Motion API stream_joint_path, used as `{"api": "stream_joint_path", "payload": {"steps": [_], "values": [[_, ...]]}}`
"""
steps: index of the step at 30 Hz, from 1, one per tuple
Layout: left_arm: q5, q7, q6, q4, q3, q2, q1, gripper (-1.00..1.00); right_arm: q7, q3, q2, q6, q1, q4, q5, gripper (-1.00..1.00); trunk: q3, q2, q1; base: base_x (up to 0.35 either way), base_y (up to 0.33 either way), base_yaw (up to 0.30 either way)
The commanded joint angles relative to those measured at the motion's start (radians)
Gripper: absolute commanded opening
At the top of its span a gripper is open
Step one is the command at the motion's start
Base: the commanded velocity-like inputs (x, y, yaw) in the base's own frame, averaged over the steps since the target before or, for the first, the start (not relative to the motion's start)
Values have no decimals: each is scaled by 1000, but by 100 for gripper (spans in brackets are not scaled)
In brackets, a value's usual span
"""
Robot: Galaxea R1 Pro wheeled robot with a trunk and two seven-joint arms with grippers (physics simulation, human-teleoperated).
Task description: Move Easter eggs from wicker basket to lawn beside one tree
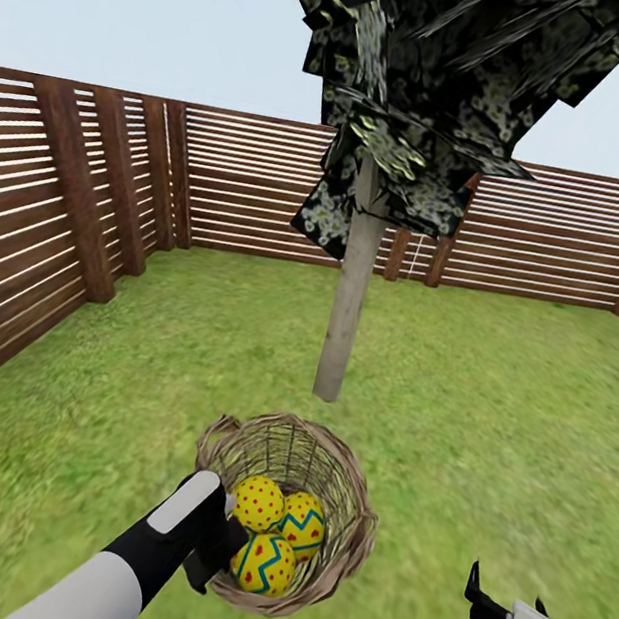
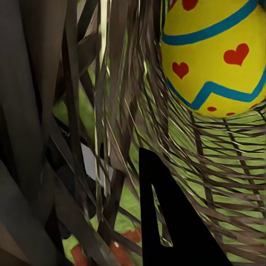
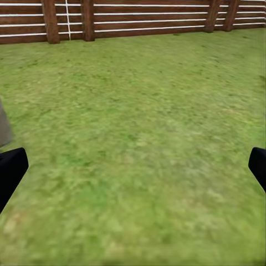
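Note:
The wicker basket (image 1: 354, 521) hangs tilted well in front of the tree (image 1: 349, 296), its mouth turned toward me. Three Easter eggs lie inside: a red-dotted one (image 1: 259, 502), one with a blue zigzag (image 1: 303, 525), and a third with hearts (image 1: 265, 564). My left gripper (image 1: 211, 548) is shut on the basket's near-left wall. In the left wrist view the weave (image 2: 111, 111) is right against the camera, one black finger (image 2: 166, 221) pokes through it, and an egg (image 2: 216, 50) lies just beyond. My right gripper (image 1: 503, 610) hangs open over the lawn (image 1: 516, 407), fingers spread wide (image 3: 134, 166).
A brown slat fence (image 1: 66, 195) runs along the left and across the back (image 3: 138, 19). The tree's dark foliage (image 1: 441, 79) hangs overhead. Grass stretches to the right of the trunk and around the right gripper.

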Motion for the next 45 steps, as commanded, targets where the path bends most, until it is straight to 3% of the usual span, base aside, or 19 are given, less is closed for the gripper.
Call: {"api": "stream_joint_path", "payload": {"steps": [1, 12, 15, 18, 21, 23, 25, 30, 38, 42, 45], "values": [[0, 1, 12, -4, -3, 0, -1, -100, -2, 1, 0, -3, -1, 1, -4, 100, -6, -8, 4, 0, 0, 0], [3, 10, 43, -32, 8, 0, -19, -100, -14, 0, 0, -3, 0, -7, -4, 100, -58, -85, 46, 0, 0, 0], [7, 13, 54, -39, 57, 0, -33, -100, -15, 0, 0, -4, 0, -9, -5, 100, -73, -106, 58, 0, 0, 0], [9, 17, 56, -35, 69, 0, -55, -100, -16, 0, 0, -3, 0, -8, -5, 100, -87, -127, 69, 0, 0, 0], [21, 74, 65, -33, 74, 0, -87, -100, -17, 0, 0, -3, 0, -6, -5, 100, -101, -148, 81, 0, 0, 0], [39, 133, 68, -33, 118, 0, -92, -100, -17, 0, 0, -3, -1, -6, -4, 100, -111, -162, 88, 0, 0, 0], [43, 204, 69, -36, 130, 0, -98, -100, -17, 0, 0, -3, -1, -4, -4, 100, -120, -176, 96, 0, 0, 0], [77, 225, 66, -34, 132, 0, -106, -100, -21, -1, 1, -4, 0, -15, -5, 100, -144, -211, 115, 0, 0, 0], [79, 227, 57, 26, 131, 0, -111, -100, -58, -6, -1, -2, -1, -83, -5, 100, -181, -267, 146, 0, 0, 0], [79, 226, 59, 29, 131, 0, -111, -100, -89, -6, -2, -2, 0, -156, -4, 100, -200, -295, 161, 0, 0, 0], [77, 226, 62, 30, 129, 0, -111, -100, -95, -5, -2, 0, -1, -158, -4, 100, -214, -316, 173, 0, 0, 0]]}}
